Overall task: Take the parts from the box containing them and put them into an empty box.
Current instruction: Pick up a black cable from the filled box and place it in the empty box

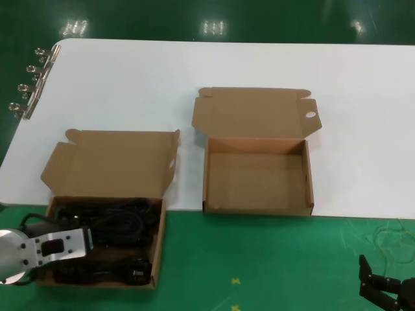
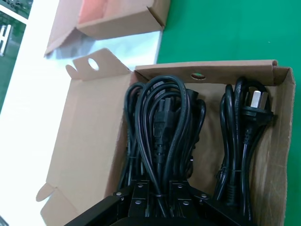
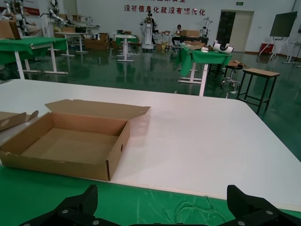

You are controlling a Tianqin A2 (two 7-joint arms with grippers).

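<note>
The box containing the parts [image 1: 104, 162] sits at the front left, lid open with slanted wings. Black coiled power cords [image 1: 120, 223] fill it; a separate bundle with a chunky plug [image 1: 126, 272] lies along its near side. My left gripper [image 1: 94, 240] is down inside this box. In the left wrist view it [image 2: 161, 195] is closed around the middle cord bundle [image 2: 160, 127], with a second bundle [image 2: 240, 141] lying beside it. The empty box [image 1: 256, 206] stands in the centre, its lid ear showing a round hole; it also shows in the right wrist view [image 3: 56, 162]. My right gripper [image 1: 382, 288] is open and empty at the front right [image 3: 160, 207].
The white table [image 1: 363, 129] carries both boxes' far parts; a green cloth strip [image 1: 259, 259] runs along the front. Several binder clips [image 1: 32, 81] line the table's far left edge. Loose thread [image 1: 389, 236] lies on the cloth near my right gripper.
</note>
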